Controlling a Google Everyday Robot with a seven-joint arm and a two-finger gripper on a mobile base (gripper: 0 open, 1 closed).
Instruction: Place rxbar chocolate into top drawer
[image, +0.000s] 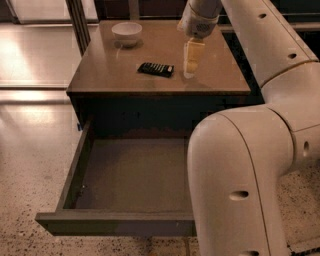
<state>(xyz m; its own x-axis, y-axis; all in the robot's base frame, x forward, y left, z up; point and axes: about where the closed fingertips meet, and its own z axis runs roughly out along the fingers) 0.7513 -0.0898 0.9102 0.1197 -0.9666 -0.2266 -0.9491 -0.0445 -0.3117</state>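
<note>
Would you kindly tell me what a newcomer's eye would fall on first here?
The robot's big white arm fills the right foreground, reaching up to the claw, which hangs over the cabinet top just right of the rxbar chocolate. Below, the top drawer stands pulled wide open, its visible bottom bare. A white bowl sits near the cabinet top's far left corner.

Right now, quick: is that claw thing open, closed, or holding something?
Gripper: over the cabinet top, just right of the rxbar chocolate, which lies there, not held. Open or closed cannot be told.
</note>
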